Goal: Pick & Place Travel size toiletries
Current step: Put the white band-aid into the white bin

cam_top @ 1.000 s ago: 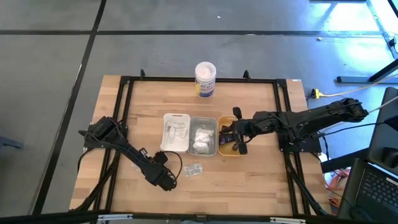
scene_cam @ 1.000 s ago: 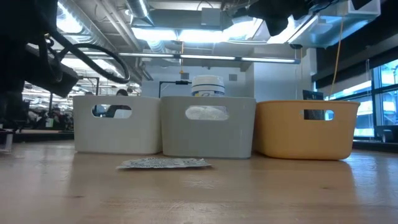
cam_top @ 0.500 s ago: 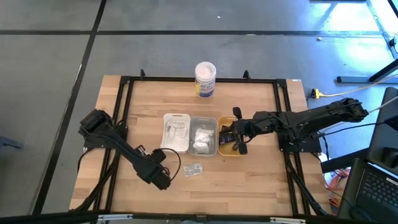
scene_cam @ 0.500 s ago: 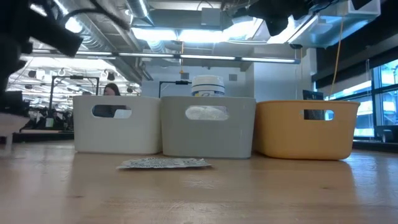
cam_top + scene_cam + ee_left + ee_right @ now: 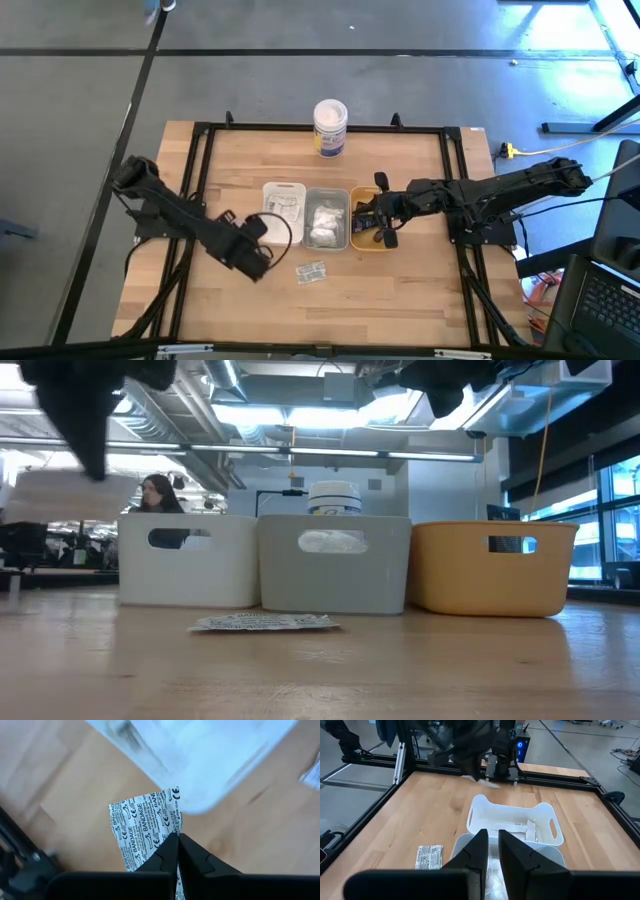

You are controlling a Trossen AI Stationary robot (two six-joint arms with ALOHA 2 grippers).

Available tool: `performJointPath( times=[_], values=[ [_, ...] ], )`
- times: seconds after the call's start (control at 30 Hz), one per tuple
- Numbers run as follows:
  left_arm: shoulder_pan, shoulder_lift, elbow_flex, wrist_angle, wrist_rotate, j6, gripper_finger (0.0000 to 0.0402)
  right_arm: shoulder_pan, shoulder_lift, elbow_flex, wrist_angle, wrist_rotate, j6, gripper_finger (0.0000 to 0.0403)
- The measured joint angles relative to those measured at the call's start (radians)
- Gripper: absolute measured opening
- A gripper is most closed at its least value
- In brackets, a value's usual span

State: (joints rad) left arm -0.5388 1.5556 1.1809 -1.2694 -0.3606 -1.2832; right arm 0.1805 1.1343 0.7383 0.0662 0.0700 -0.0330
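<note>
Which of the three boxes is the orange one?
The orange tray is the end one under the right gripper; the grey tray and white tray sit beside it.

Overhead, table-level, two wrist views

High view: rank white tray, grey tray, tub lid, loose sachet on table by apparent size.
1-2. white tray and grey tray: look about equal, no call.
3. tub lid.
4. sachet, smallest.

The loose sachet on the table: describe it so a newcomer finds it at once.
Start at the row of three trays mid-table and take the grey tray in the middle. On the bare wood just in front of it lies a flat printed sachet, the only sachet lying outside a tray.
</note>
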Motion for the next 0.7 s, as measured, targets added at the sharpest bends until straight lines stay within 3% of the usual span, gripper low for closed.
performJointPath(
  times=[0.37, 0.7],
  values=[
    [0.145, -0.136, 0.0, 0.104, -0.175, 0.245, 0.0002, 0.0, 0.0, 0.0, 0.0, 0.0, -0.001, 0.0028],
    [0.267, -0.104, 0.001, 0.378, -0.171, 0.883, 0.0002, 0.0, 0.0, 0.0, -0.009, 0.0, -0.001, 0.0031]
  ],
)
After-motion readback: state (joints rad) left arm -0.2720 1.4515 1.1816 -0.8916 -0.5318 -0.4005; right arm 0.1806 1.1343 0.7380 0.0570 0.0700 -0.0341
